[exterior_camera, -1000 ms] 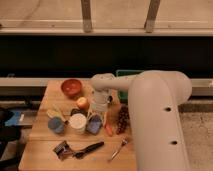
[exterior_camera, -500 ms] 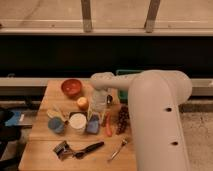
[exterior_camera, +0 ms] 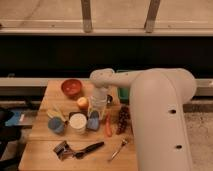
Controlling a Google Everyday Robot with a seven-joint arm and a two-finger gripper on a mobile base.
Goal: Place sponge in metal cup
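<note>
While I watch through the single camera, the arm (exterior_camera: pixel 160 115) reaches from the right of the view across the wooden table (exterior_camera: pixel 45 145). The gripper (exterior_camera: pixel 96 113) points straight down near the table's middle, just right of an orange fruit (exterior_camera: pixel 82 102).

1. Gripper state: fingers closed fully. Its lower end meets the top edge of the sponge (exterior_camera: pixel 93 121). I cannot tell whether the sponge is pinched between the fingers.
2. Sponge position: the light-blue pad sits low at the table surface, touching or just beside the right side of the white cup (exterior_camera: pixel 78 122). An orange carrot-like piece (exterior_camera: pixel 107 126) lies just to its right.
3. Metal cup (exterior_camera: pixel 109 99): a small dark-mouthed cylinder, partly hidden just right of the gripper body, behind the sponge.
4. Surroundings: a red bowl (exterior_camera: pixel 72 87) stands at the back left; a blue cup (exterior_camera: pixel 56 125) stands left of the white cup; dark grapes (exterior_camera: pixel 122 120) lie beside the arm; a black-handled tool (exterior_camera: pixel 85 149) rests near the front edge.
</note>
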